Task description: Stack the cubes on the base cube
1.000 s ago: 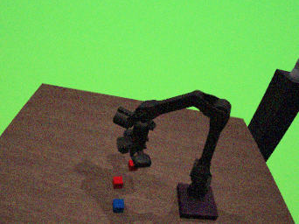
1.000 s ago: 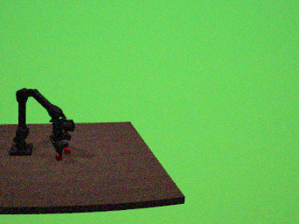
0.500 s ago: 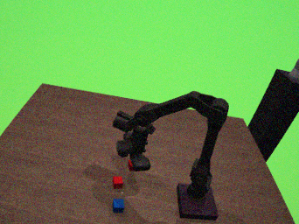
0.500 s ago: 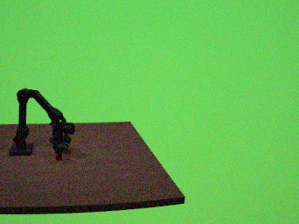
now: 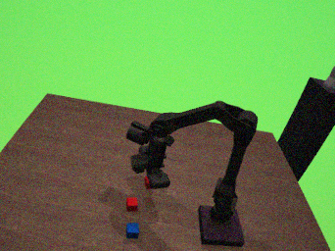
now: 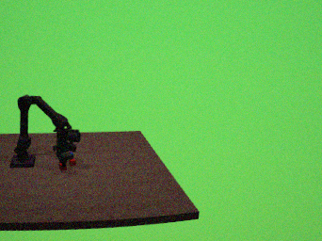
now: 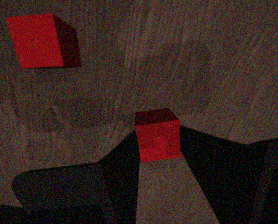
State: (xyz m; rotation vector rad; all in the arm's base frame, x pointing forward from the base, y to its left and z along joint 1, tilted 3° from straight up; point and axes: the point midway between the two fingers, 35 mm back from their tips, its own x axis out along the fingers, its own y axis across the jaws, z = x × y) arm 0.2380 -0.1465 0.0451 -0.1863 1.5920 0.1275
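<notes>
The fingers grip one red cube (image 5: 147, 182) (image 7: 159, 140), seemingly just above the worktop (image 5: 73, 169) (image 6: 118, 185) (image 7: 105, 85); the other red cube (image 5: 131, 204) (image 7: 42, 42) stands apart

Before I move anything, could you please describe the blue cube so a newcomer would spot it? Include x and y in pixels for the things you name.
On the brown table (image 5: 73, 154) (image 6: 118, 195), look left of the arm's square base (image 5: 206, 238) in the top view. The cube (image 5: 132, 230) is nearest the picture's bottom edge, the only blue one; its neighbours are red.

place: robot test bench, lab-like, exact room type can't tell | evidence: tabletop arm (image 5: 235, 151) (image 6: 24, 120) stands near one edge of a brown wood-grain bench (image 5: 73, 144) (image 6: 141, 195) | past bench edges and corners: plain green backdrop (image 5: 147, 36) (image 6: 212, 54), dark block (image 5: 306, 125) beyond one edge
</notes>
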